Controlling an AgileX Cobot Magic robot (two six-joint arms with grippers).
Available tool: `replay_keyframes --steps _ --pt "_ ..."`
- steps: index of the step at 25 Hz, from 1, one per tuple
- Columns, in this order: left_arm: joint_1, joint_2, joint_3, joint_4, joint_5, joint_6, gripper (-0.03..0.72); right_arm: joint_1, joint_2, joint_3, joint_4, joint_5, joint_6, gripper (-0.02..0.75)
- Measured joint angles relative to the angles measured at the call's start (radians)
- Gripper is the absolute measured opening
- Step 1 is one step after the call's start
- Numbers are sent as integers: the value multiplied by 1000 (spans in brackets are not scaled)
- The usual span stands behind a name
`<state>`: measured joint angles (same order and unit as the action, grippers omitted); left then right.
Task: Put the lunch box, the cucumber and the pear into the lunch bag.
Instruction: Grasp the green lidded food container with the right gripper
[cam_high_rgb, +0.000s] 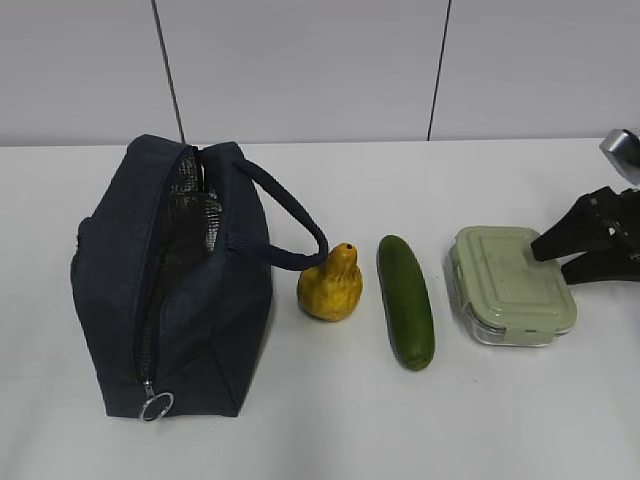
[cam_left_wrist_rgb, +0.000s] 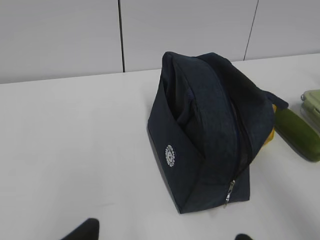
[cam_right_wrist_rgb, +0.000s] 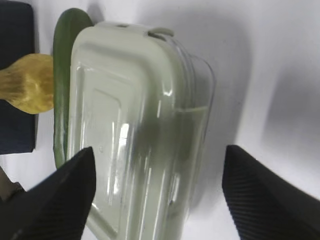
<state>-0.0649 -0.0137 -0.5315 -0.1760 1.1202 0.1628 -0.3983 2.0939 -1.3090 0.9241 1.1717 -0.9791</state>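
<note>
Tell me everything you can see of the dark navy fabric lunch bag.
The boxy dark navy fabric lunch bag stands on the white table, left of the yellow pear. Its top zipper is open, showing silver foil lining. A metal ring pull hangs at the near end. The loop handle arches toward the pear. A white round logo marks one side. No gripper touches it.
</note>
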Motion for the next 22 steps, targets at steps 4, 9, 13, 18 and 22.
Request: replay_keyframes --steps 4,9,13,18,22 --pt "0 0 0 0 0 0 466 32 7 -14 -22 0 20 598" --pt "0 0 0 0 0 0 466 35 10 -14 -73 4 54 593" --pt "0 0 0 0 0 0 466 35 10 -14 -73 4 58 592" --pt "0 0 0 0 0 0 466 35 10 -14 -73 4 58 592" --pt "0 0 0 0 0 0 466 35 10 -14 -62 4 58 592"
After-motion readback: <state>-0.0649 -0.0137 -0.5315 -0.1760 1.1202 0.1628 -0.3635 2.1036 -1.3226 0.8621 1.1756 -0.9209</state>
